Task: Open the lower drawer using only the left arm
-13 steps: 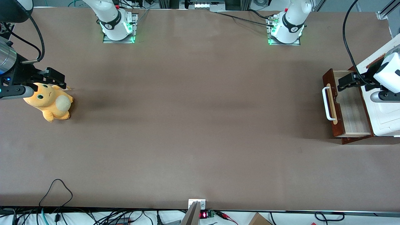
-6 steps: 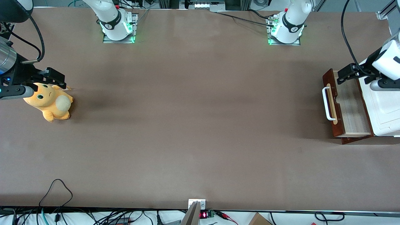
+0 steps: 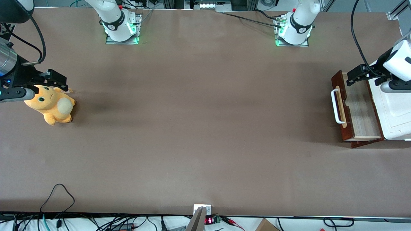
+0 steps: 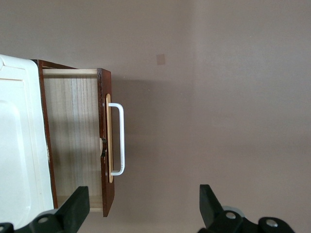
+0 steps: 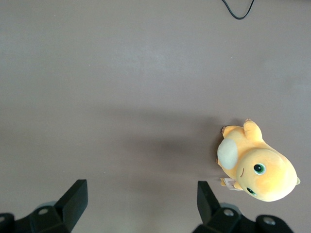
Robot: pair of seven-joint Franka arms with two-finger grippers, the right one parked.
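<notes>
Below end effector (image 3: 355, 77), lower drawer (image 3: 359, 109)

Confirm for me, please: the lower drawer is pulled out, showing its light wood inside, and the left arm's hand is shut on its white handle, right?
Not quite. The drawer is pulled out, showing its light wood inside, but the hand is open and off the handle, hovering above the drawer's end farther from the front camera. The left wrist view shows the fingers spread wide, gripping nothing.
</notes>
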